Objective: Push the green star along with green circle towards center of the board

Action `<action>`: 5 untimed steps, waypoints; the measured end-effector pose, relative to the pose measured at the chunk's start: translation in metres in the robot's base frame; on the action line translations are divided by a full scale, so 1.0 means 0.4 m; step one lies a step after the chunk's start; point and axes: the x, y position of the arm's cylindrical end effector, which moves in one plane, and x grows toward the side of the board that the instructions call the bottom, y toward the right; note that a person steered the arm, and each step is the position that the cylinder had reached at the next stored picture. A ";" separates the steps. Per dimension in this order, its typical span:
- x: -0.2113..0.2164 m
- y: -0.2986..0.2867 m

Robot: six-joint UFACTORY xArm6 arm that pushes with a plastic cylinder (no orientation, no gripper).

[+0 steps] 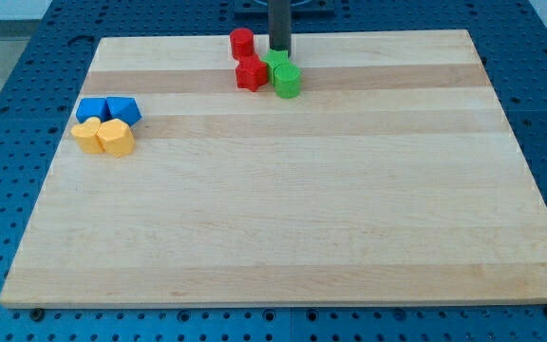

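The green star [274, 64] and the green circle [287, 81] sit touching each other near the top middle of the wooden board [283, 218]. The circle lies just below and right of the star. My tip [279, 49] stands right behind the green star, at its top edge, seemingly touching it. A red star [251, 73] sits against the left side of the green pair.
A red cylinder [242, 43] stands at the top edge, left of my tip. At the board's left, two blue blocks [108, 109] sit above a yellow pair [103, 136], all bunched together.
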 end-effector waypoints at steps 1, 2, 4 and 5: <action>-0.073 -0.001; -0.058 -0.015; 0.030 -0.013; 0.071 -0.013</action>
